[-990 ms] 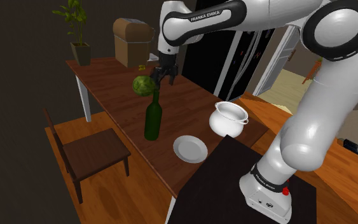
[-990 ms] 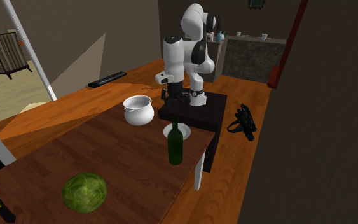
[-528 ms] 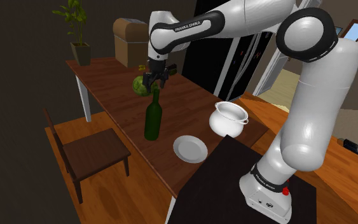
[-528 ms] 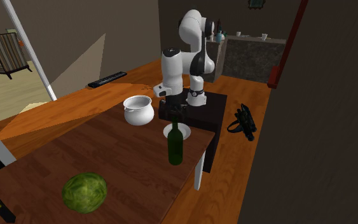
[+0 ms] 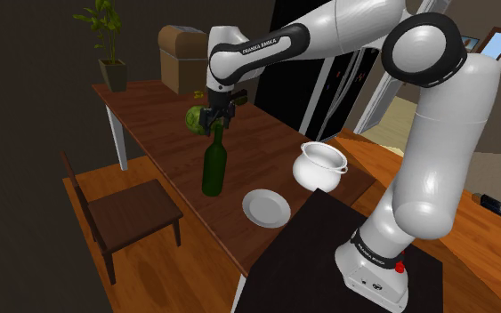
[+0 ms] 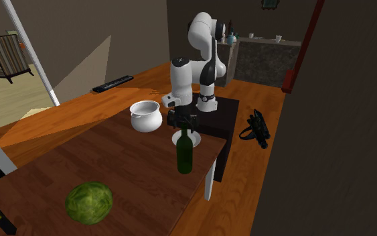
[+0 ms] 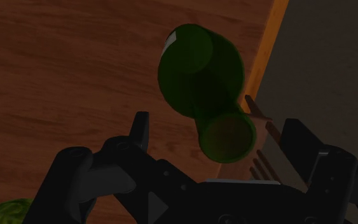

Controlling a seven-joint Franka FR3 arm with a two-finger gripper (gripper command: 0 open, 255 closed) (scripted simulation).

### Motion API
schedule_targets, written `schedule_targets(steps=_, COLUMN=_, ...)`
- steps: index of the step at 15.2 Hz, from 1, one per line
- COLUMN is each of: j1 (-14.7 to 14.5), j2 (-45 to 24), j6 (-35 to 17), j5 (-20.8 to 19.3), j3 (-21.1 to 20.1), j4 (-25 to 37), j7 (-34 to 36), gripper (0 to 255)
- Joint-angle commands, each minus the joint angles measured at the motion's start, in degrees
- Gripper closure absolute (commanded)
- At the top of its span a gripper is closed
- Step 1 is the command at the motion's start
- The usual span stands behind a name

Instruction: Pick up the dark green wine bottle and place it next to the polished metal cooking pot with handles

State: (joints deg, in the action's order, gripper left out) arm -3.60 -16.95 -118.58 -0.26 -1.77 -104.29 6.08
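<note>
Below the tool (image 5: pixel 216 121), wine bottle (image 5: pixel 213 169) stands upright.

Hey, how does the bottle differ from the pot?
The bottle is dark green, the pot white. The bottle is tall and narrow, the pot squat and round. The open gripper hangs at the bottle's top; the pot stands free. Both stand upright on the table.

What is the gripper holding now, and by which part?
Nothing. The gripper is open: its fingers stand apart beside the mouth of the green bottle, not touching it.
</note>
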Motion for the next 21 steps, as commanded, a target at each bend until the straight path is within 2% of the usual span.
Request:
schedule_targets(steps=1, j1=0.00, j2=0.00, j6=-0.04, j5=0.00, j3=0.00, j4=-0.03, j7=0.00, gripper=0)
schedule_targets(steps=4, j1=0.00, j2=0.00, j6=-0.03, j5=0.00, j3=0.00, j4=-0.02, j7=0.00, gripper=0)
schedule_targets(steps=5, j1=0.00, j2=0.00, j6=-0.03, j5=0.00, j3=0.00, j4=-0.02, j7=0.00, gripper=255)
schedule_targets(steps=14, j1=0.00, j2=0.00, j6=-0.04, j5=0.00, j3=0.00, j4=-0.03, j7=0.00, gripper=255)
schedule_targets(steps=21, j1=0.02, j2=1.93, j6=4.74, j5=0.07, j3=-0.02, j4=2.83, j7=-0.03, gripper=255)
